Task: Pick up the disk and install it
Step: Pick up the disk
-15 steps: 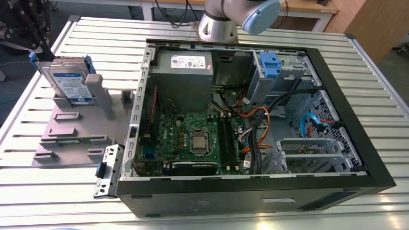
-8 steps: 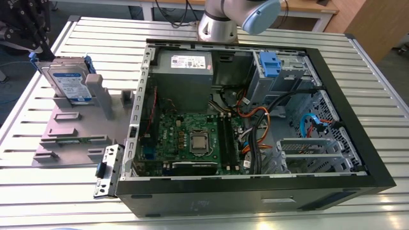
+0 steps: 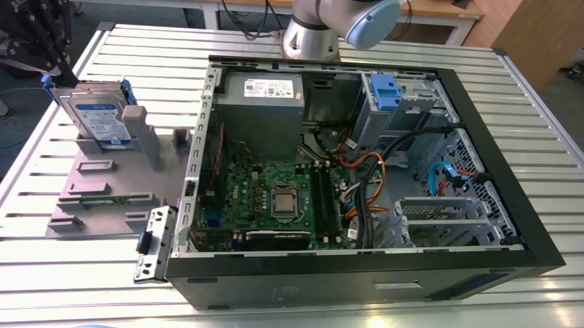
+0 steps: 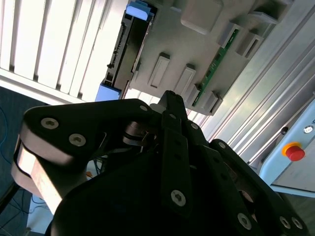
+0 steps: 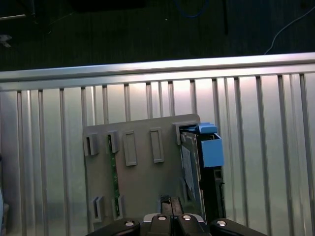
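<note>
Disk (image 3: 97, 116), blue-white label illegible, stands upright on grey fixture (image 3: 119, 179); gripper (image 5: 171, 200) seemingly pressed together, empty.

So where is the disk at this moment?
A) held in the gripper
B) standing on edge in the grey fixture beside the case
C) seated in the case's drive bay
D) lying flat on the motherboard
B: the disk stands on edge in the grey fixture on the slatted table, to the exterior view's left of the open computer case.
</note>
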